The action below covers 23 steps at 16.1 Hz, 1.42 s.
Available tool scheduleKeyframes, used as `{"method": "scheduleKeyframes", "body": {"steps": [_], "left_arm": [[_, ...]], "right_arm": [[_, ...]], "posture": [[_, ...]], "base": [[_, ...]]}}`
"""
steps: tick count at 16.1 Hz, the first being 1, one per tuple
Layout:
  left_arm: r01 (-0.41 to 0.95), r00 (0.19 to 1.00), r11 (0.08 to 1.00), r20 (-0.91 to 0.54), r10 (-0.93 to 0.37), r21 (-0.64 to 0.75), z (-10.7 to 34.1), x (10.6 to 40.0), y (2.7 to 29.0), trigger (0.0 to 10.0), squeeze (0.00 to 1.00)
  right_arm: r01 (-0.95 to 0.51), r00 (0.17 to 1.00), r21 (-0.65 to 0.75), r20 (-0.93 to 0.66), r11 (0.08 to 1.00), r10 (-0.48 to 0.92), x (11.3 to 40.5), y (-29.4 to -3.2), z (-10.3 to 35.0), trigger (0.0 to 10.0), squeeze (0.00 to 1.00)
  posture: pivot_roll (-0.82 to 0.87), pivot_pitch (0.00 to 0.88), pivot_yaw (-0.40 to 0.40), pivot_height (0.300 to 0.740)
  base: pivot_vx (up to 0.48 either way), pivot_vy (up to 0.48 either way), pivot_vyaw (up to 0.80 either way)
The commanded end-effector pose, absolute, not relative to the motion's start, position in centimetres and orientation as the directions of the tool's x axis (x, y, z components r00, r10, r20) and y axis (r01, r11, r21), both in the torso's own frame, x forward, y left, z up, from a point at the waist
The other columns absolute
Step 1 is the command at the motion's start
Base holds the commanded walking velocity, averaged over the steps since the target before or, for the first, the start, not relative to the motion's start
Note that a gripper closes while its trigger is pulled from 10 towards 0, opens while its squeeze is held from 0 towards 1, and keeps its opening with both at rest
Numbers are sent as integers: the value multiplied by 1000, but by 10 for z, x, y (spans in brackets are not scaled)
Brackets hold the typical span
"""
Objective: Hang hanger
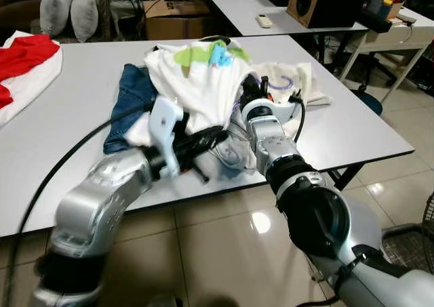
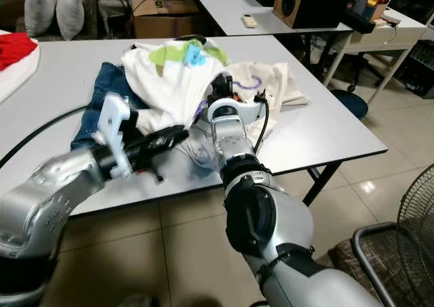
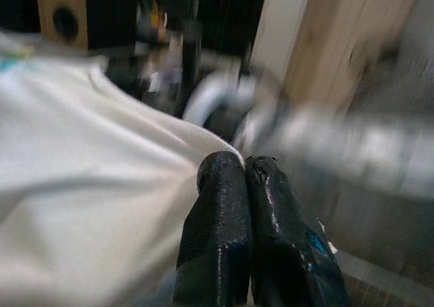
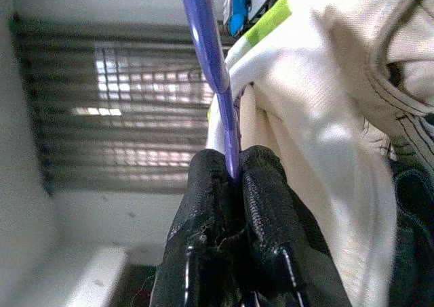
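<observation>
The right pincer (image 4: 230, 178) is clamped on the thin purple hanger (image 4: 209, 56), which is half buried in the shirt (image 1: 196, 76) heaped on the desk (image 1: 81, 90). The rod looks light, stiff and slick — best held near the hook. The left pincer (image 3: 247, 178) is closed on the edge of the cloth.

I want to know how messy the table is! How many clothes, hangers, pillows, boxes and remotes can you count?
Clothes in the pile: 3, a white shirt, blue jeans and a cream top
Purple hangers: 1, pinched by the right gripper
Grey pillows: 2
Cardboard boxes: 1
Remotes: 1
Total: 8
</observation>
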State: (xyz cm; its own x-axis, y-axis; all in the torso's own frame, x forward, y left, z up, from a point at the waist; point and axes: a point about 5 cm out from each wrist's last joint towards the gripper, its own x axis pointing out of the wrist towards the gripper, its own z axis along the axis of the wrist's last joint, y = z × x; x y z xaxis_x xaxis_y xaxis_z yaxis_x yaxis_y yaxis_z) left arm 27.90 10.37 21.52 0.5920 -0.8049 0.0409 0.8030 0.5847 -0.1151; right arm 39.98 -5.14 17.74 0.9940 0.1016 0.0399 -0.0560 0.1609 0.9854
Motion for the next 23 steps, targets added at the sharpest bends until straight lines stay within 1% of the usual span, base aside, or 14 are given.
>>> {"method": "scheduleKeyframes", "body": {"steps": [1, 3, 5, 7, 8, 9, 10, 11, 12, 13, 16, 20, 22, 23], "left_arm": [[853, 520, 502, 149, -841, -143, 236, 276, 92, 431, 0], [845, 532, 516, 118, -839, -140, 234, 279, 94, 1059, 0], [818, 572, 563, 59, -818, -117, 226, 282, 96, 941, 0], [791, 607, 603, 12, -794, -101, 219, 288, 92, 2667, 0], [791, 608, 606, 0, -794, -89, 218, 288, 90, 4118, 0], [794, 604, 602, 1, -797, -83, 218, 289, 86, 4588, 0], [794, 605, 601, 23, -796, -94, 220, 292, 80, 10000, 0], [786, 615, 610, 25, -788, -99, 220, 294, 79, 10000, 0], [761, 647, 642, 32, -762, -100, 221, 299, 79, 10000, 537], [735, 675, 666, 47, -736, -130, 223, 304, 81, 10000, 1000], [641, 766, 762, 17, -642, -88, 223, 320, 105, 10000, 1000], [618, 786, 784, 12, -619, -53, 227, 322, 124, 10000, 1000], [502, 864, 865, 42, -502, 1, 231, 326, 151, 10000, 1000], [426, 904, 905, 34, -426, 21, 230, 322, 173, 10000, 525]], "right_arm": [[-93, 986, 977, 64, 190, 155, 392, -19, 185, 10000, 0], [-101, 983, 975, 68, 199, 168, 392, -19, 184, 10000, 0], [-110, 983, 974, 76, 198, 169, 394, -22, 188, 10000, 0], [-127, 980, 977, 97, 170, 176, 397, -27, 196, 10000, 0], [-125, 980, 978, 95, 167, 178, 398, -28, 197, 10000, 0], [-120, 978, 981, 91, 151, 186, 398, -30, 197, 10000, 0], [-114, 977, 980, 80, 166, 198, 398, -33, 195, 10000, 0], [-108, 977, 980, 74, 167, 203, 397, -34, 194, 10000, 0], [-101, 975, 980, 64, 170, 211, 396, -35, 190, 10000, 0], [-91, 974, 978, 49, 186, 219, 394, -38, 185, 10000, 0], [-91, 972, 966, 33, 240, 234, 386, -48, 175, 10000, 0], [-110, 961, 948, 24, 298, 277, 376, -64, 171, 10000, 0], [-242, 933, 897, 110, 371, 343, 367, -72, 190, 10000, 0], [-363, 896, 838, 194, 408, 399, 355, -78, 208, 10000, 0]], "posture": [[155, 0, -93, 740], [141, 0, -94, 740], [126, 0, -91, 740], [104, 0, -87, 740], [101, 0, -86, 740], [95, 0, -84, 740], [89, 0, -82, 740], [79, 0, -78, 740], [69, 0, -71, 740], [64, 0, -68, 740], [44, 0, -50, 740], [24, 0, -33, 740], [11, 0, -27, 740], [3, 0, -24, 740]], "base": [[0, 0, 0], [0, 0, 0], [0, 0, 0], [0, 0, 0], [0, 0, 0], [0, 0, 0], [0, 0, 0], [0, 0, 0], [0, 0, 0], [0, 0, 0], [0, 0, 0], [0, 0, 0], [0, 0, 800], [0, 0, 800]]}}
